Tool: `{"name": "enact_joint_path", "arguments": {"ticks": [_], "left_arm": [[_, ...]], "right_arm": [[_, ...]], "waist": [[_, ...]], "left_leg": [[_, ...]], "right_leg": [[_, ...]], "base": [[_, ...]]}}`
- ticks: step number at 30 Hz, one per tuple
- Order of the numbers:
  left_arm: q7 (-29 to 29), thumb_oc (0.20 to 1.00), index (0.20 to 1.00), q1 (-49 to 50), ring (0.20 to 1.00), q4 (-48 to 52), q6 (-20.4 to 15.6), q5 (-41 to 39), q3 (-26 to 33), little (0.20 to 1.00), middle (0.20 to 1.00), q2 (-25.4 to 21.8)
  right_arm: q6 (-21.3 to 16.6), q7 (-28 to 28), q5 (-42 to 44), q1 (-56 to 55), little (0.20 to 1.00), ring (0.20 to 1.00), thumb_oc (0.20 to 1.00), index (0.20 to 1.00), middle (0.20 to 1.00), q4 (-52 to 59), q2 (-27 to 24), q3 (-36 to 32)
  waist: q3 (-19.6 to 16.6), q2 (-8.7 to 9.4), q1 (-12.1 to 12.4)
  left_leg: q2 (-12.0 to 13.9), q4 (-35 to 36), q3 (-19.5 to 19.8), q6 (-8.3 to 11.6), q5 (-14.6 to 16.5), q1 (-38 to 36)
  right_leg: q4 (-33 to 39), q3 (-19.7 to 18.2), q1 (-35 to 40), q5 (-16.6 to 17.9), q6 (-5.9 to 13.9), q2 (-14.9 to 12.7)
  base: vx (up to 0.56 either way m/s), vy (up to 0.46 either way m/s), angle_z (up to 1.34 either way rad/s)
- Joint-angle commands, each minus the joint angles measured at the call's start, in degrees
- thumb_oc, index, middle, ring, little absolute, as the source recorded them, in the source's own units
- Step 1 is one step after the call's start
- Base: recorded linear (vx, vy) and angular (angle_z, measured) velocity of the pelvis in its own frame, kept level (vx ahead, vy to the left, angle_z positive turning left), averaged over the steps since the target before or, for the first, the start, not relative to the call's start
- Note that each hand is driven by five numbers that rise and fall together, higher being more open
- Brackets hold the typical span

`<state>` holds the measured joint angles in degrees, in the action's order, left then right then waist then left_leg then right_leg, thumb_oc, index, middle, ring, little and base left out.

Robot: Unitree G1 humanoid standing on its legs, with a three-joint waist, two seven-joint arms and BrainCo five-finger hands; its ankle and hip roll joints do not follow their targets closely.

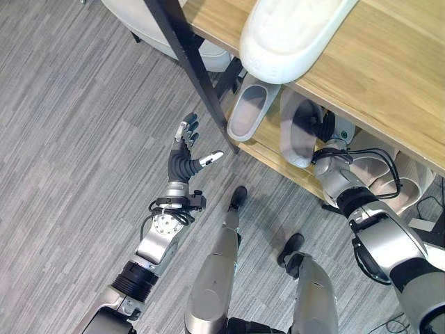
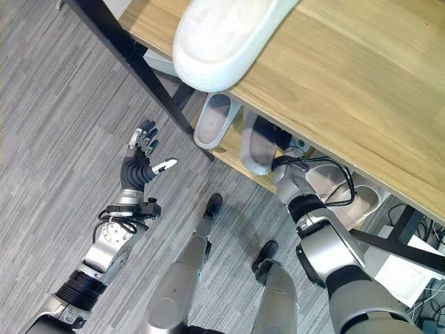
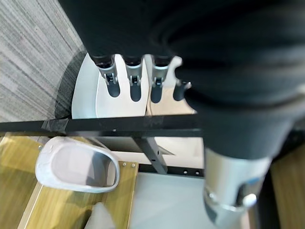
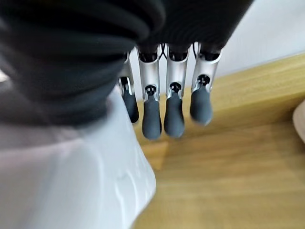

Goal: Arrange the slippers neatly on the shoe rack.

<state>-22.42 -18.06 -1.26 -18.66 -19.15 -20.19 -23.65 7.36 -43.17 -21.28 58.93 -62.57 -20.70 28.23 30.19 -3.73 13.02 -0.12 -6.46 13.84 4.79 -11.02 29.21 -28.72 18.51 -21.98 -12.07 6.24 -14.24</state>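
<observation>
Two pale grey slippers (image 1: 252, 111) lay side by side on the wooden shoe rack's lower shelf (image 1: 272, 154). Right hand (image 4: 164, 102), fingers straight, moved beside one slipper. Left hand (image 1: 186, 154) hovered open over the grey floor (image 1: 69, 139).

Both arms are silver-grey metal with rounded casings, broken by black ribbed rings at the joints. The left hand (image 1: 185, 158) has a dark ribbed cover over its back and wrist, and silver fingers (image 3: 133, 81) ending in dark rubbery tips; its thumb has a pale tip. The right hand (image 4: 143, 95) looks the same: dark cover, silver fingers, dark pads with small screws above them.
</observation>
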Motion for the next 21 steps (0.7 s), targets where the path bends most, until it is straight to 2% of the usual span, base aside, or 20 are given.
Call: {"name": "enact_joint_path", "arguments": {"ticks": [1, 5, 13, 17, 19, 20, 21], "left_arm": [[0.44, 1.000, 1.000, -1.28, 1.000, 4.86, -3.09, 0.00, -0.01, 1.000, 1.000, -0.49], [0.63, 1.000, 1.000, -3.10, 1.000, 5.50, -2.51, 0.02, -0.80, 1.000, 1.000, -0.01], [0.34, 1.000, 1.000, -3.64, 1.000, 5.49, -2.48, -0.23, -0.38, 1.000, 1.000, 0.28], [-0.02, 1.000, 1.000, -2.69, 1.000, 5.65, -2.29, -0.15, 0.09, 1.000, 1.000, 0.20], [-0.14, 1.000, 1.000, -1.38, 1.000, 5.49, -2.00, 0.12, 0.41, 1.000, 1.000, 0.16], [-0.14, 1.000, 1.000, -1.35, 1.000, 5.51, -1.99, 0.13, 0.40, 1.000, 1.000, 0.16], [-0.01, 1.000, 1.000, -0.66, 1.000, 5.33, -1.77, 0.25, 0.62, 1.000, 1.000, 0.01]], "right_arm": [[1.06, -0.76, -0.08, 1.38, 1.000, 1.000, 1.000, 1.000, 1.000, 1.01, -0.51, 0.47], [1.26, -0.16, -0.40, 1.27, 1.000, 1.000, 1.000, 1.000, 1.000, 0.13, 2.38, 1.44], [-0.74, -0.57, 3.00, -0.03, 1.000, 1.000, 1.000, 1.000, 1.000, 2.79, 3.66, 0.59], [-3.15, -2.43, 7.99, -3.86, 1.000, 1.000, 1.000, 1.000, 1.000, 7.29, 5.17, -3.21], [-6.68, -2.56, 15.07, -8.67, 1.000, 1.000, 1.000, 1.000, 1.000, 10.16, 7.44, -6.74], [-6.68, -2.55, 15.08, -8.71, 1.000, 1.000, 1.000, 1.000, 1.000, 10.19, 7.43, -6.74], [-8.42, -2.04, 18.89, -10.38, 1.000, 1.000, 1.000, 1.000, 1.000, 11.16, 8.49, -7.95]], "waist": [[-1.67, 0.92, 1.03], [-1.78, 1.44, 0.68], [-1.50, 1.97, -0.17], [-1.04, 1.88, -0.83], [-0.81, 1.68, -1.41], [-0.83, 1.69, -1.39], [-0.73, 1.63, -1.51]], "left_leg": [[1.36, -2.23, -0.82, 0.71, 7.51, -1.46], [1.53, -2.12, -0.94, 0.72, 7.67, -1.59], [1.72, -1.87, -1.75, 0.61, 7.94, -2.09], [1.88, -1.82, -2.21, 0.39, 8.12, -2.43], [1.89, -1.82, -2.66, 0.20, 8.33, -2.52], [1.89, -1.83, -2.67, 0.20, 8.34, -2.51], [1.91, -1.80, -2.78, 0.13, 8.41, -2.52]], "right_leg": [[10.02, -2.32, 3.19, 3.15, 0.19, 0.08], [10.34, -2.65, 3.23, 3.20, 0.18, 0.34], [10.81, -3.61, 3.22, 3.49, 0.17, 0.54], [10.84, -4.12, 3.05, 3.68, 0.16, 0.61], [10.77, -4.40, 2.79, 3.80, 0.21, 0.60], [10.77, -4.41, 2.78, 3.80, 0.21, 0.60], [10.85, -4.51, 2.74, 3.84, 0.23, 0.66]], "base": [[0.00, 0.000, 0.00], [0.00, 0.000, 0.00], [0.00, 0.000, 0.00], [0.00, 0.008, -0.08], [0.00, 0.014, -0.11], [0.01, 0.000, -0.07], [0.00, -0.003, -0.03]]}}
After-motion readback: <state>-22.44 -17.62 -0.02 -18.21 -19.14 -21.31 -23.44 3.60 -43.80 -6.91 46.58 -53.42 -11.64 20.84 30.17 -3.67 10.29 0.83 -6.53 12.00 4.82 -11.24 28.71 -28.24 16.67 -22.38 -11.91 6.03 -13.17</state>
